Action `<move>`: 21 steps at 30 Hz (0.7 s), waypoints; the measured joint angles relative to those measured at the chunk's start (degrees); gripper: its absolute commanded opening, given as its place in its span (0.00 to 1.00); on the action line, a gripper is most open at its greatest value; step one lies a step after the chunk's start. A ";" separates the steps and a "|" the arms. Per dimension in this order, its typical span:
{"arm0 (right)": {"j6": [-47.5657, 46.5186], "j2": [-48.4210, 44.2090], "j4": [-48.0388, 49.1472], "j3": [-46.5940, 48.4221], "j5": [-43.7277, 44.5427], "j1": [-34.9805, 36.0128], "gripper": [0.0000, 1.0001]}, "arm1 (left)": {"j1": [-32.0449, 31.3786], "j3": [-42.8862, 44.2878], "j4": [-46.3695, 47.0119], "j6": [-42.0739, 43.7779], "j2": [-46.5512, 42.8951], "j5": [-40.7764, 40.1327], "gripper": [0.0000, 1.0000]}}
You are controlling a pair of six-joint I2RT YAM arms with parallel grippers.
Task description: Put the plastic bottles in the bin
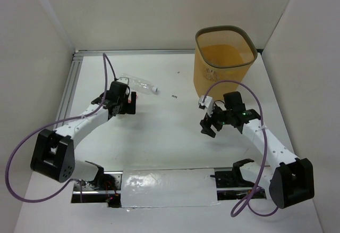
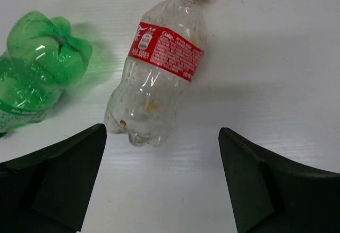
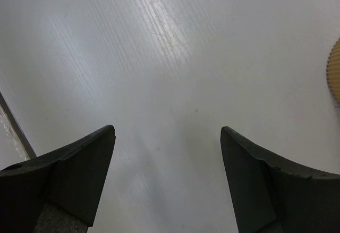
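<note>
A clear plastic bottle with a red label and red cap [image 2: 159, 68] lies on the white table, its base just ahead of my open left gripper [image 2: 162, 132] and between the fingertips' line. A green bottle [image 2: 37, 78] lies to its left. In the top view the left gripper [image 1: 123, 107] points down over these two and mostly hides them. Another clear bottle with a white cap [image 1: 139, 84] lies just beyond it. The yellow-orange mesh bin [image 1: 226, 57] stands at the far right. My right gripper [image 1: 209, 125] is open and empty over bare table [image 3: 167, 129], in front of the bin.
An aluminium rail [image 1: 71, 84] runs along the table's left edge. A clear plastic sheet [image 1: 167, 188] lies between the arm bases. Small dark specks [image 1: 173, 96] lie mid-table. The bin's edge [image 3: 336, 76] shows at the right of the right wrist view. White walls enclose the table.
</note>
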 measured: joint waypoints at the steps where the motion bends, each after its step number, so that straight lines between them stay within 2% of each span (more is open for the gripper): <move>1: 0.11 -0.13 0.00 0.00 0.02 -0.26 0.88 | 0.33 0.44 0.83 0.90 1.55 -0.02 1.00; 6: 0.39 -0.94 -0.04 0.00 -0.04 -0.87 0.88 | 0.85 3.85 2.99 4.15 9.33 -0.20 1.00; 11: 0.52 -0.96 -0.09 0.00 -0.26 -1.46 0.89 | 0.85 8.07 4.74 5.97 17.46 -0.92 0.91; 14: 0.94 -0.98 -0.09 0.00 -0.52 -1.95 0.89 | 0.92 8.31 4.92 6.05 19.26 -0.90 0.86; 16: 1.05 -1.01 -0.09 0.00 -0.70 -2.16 0.89 | 0.96 8.31 4.83 6.14 20.46 -0.81 0.78; 17: 1.07 -1.01 -0.09 0.00 -0.72 -2.25 0.89 | 0.96 8.31 4.81 6.14 20.87 -0.70 0.66; 21: 1.25 -0.98 -0.09 0.00 -0.96 -2.36 0.89 | 0.94 8.31 5.18 6.19 21.07 0.07 0.43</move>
